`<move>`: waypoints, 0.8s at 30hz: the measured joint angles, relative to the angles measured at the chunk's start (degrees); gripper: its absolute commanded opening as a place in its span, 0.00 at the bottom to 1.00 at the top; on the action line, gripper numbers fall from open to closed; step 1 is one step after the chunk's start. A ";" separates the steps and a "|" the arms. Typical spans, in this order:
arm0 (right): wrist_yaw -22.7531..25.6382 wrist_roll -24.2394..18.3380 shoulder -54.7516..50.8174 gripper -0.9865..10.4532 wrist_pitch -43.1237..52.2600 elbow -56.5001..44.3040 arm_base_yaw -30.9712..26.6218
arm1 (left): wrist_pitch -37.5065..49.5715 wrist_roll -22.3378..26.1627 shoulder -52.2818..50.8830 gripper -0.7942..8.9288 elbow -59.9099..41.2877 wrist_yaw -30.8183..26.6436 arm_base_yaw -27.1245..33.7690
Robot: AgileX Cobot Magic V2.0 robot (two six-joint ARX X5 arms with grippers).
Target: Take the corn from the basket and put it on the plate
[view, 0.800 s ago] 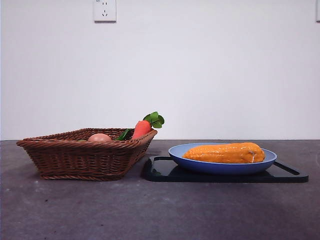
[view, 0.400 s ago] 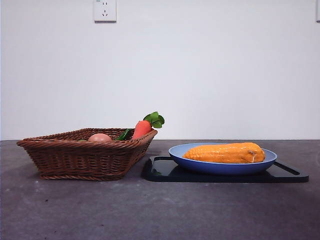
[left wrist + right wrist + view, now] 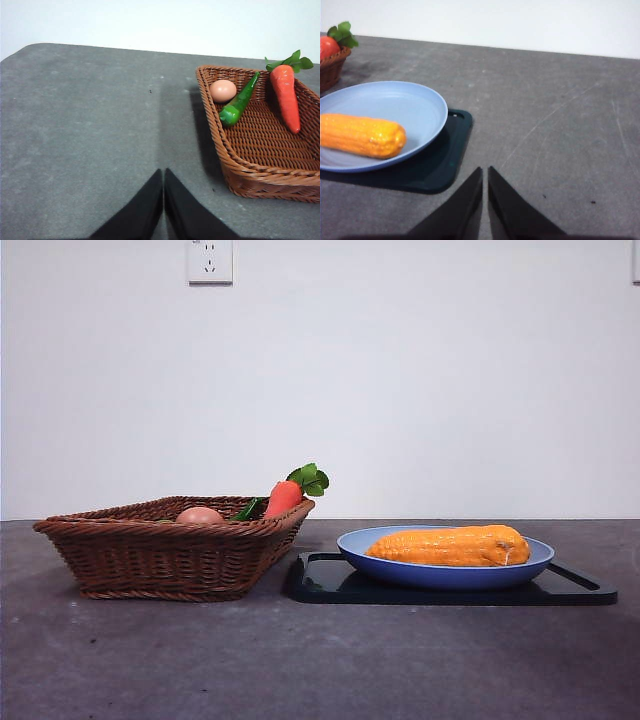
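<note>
Nearest in the front view is the bare dark grey table (image 3: 320,660). Beyond it, at about 8 o'clock from the middle of the scene, stands the basket (image 3: 170,560), and at about 4 o'clock lies a flat black tray (image 3: 570,590) with the plate (image 3: 400,570) on it. The corn (image 3: 450,545) lies lengthwise on the plate, wholly inside its rim, with its blunt end toward 3 o'clock.

In the basket, a carrot (image 3: 283,497) leans on the rim nearest the plate, its green leaves sticking up over the edge. A peach-coloured egg-like item (image 3: 199,514) shows just above the rim, and beside it a green pepper (image 3: 239,102) lies against the basket wall; from the front only its tip can be made out, if that. Farthest back, a white wall socket (image 3: 209,260) sits at 11 o'clock on the wall.

The left gripper (image 3: 163,200) hangs over bare table beside the basket, well apart from it, jaws pressed together with nothing between them. The right gripper (image 3: 485,197) hangs over bare table just off the tray's corner, jaws likewise closed and empty.
</note>
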 measured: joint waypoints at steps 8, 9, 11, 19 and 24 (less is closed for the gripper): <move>0.70 0.00 -0.37 0.09 0.00 0.00 0.02 | 0.00 0.00 0.00 0.09 0.00 0.00 0.00; 0.74 0.00 -0.37 0.09 0.02 0.00 0.02 | 0.00 0.00 0.00 0.09 0.00 0.00 0.00; 0.92 0.00 -0.37 0.09 0.04 0.00 0.02 | 0.00 0.00 0.00 0.09 0.00 0.00 0.00; 1.05 0.00 -0.37 0.09 0.04 0.00 0.02 | 0.00 0.00 0.00 0.09 0.00 0.00 0.00; 1.07 0.00 -0.37 0.09 0.04 -0.02 0.02 | 0.00 0.00 0.00 0.09 0.00 0.00 0.00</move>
